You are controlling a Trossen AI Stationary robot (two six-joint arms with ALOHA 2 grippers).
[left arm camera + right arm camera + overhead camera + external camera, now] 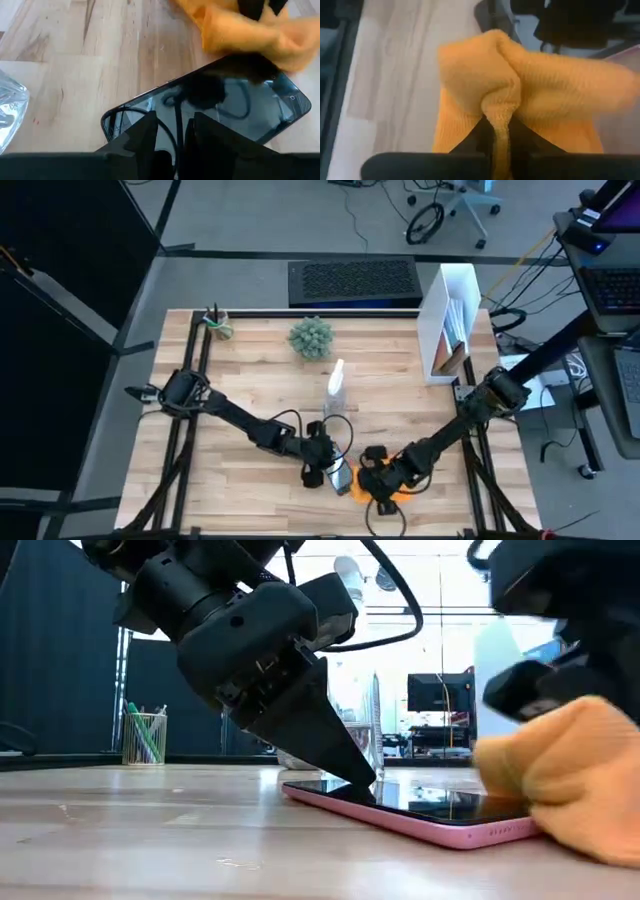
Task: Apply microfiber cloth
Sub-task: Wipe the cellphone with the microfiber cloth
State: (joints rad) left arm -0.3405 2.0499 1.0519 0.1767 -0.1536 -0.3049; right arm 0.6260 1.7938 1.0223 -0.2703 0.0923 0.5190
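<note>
Orange cloth (560, 775) bunched on one end of the phone (420, 808), pinched in the right gripper (497, 131).

The left gripper (172, 132), fingers nearly together, pins the phone's other end to the table (260, 370). Wiping seems begun; most of the glass still looks uncovered. A spray bottle (335, 388) stands just behind.

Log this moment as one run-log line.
left gripper: shut, pinning phone | right gripper: shut on microfiber cloth, at phone's end
</note>
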